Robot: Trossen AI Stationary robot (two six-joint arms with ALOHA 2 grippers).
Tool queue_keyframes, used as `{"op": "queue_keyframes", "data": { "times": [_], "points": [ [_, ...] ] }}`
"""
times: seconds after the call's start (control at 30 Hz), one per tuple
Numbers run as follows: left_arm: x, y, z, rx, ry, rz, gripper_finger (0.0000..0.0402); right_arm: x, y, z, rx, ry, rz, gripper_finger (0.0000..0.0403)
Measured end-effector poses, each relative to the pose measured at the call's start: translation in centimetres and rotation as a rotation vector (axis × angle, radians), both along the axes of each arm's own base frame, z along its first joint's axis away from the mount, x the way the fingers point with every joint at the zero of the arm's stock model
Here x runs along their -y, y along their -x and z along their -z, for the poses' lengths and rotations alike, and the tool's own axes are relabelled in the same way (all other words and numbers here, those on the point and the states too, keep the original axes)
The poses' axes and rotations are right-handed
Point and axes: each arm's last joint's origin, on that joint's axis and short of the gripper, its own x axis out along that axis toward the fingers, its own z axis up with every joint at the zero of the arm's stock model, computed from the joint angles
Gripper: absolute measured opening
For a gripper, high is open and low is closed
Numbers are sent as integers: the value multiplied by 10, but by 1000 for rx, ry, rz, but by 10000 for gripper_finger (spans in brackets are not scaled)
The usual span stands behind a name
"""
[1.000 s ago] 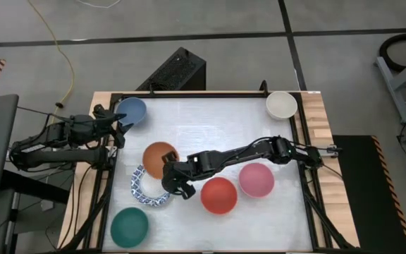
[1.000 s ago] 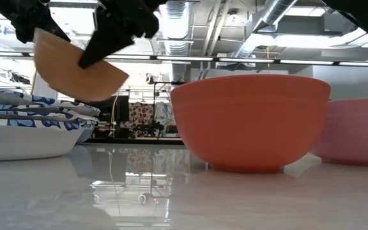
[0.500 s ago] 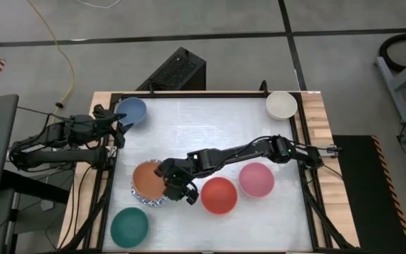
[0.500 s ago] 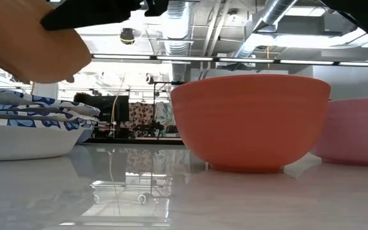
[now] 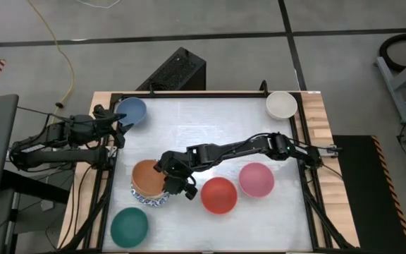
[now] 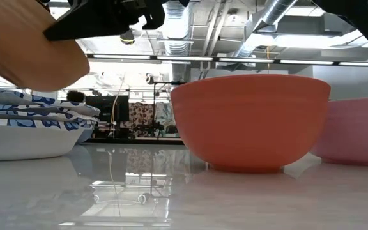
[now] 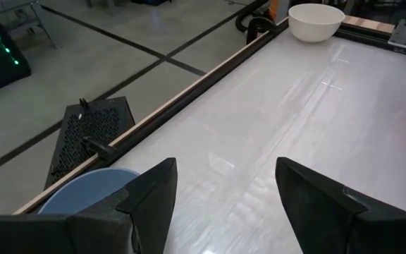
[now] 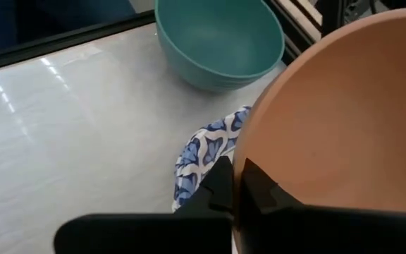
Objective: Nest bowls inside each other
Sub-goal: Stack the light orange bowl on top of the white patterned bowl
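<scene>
Right tool with orange bowl, red bowl adjacent

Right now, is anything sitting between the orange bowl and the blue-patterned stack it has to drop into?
Nothing visible. The right gripper holds the orange bowl by its rim, directly over the patterned stack, whose top bowl looks empty.

Looks like a robotics lab or workshop: bare concrete floor with dark taped lines, exposed ceiling ducts (very industrial), a yellow cable trailing loose, and a framed test table.
</scene>
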Motion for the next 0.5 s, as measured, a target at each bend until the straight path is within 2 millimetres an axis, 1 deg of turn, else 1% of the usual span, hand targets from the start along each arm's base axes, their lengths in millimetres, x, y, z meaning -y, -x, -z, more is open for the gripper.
{"op": "queue_keyframes", "data": {
  "times": [0.23,0.5],
  "points": [
    [0,0,0,0,0,-1,232,0,0,0,0,-3,3,59],
    [0,0,0,0,0,-1,232,0,-1,-1,-4,-35,32,68]
  ]
}}
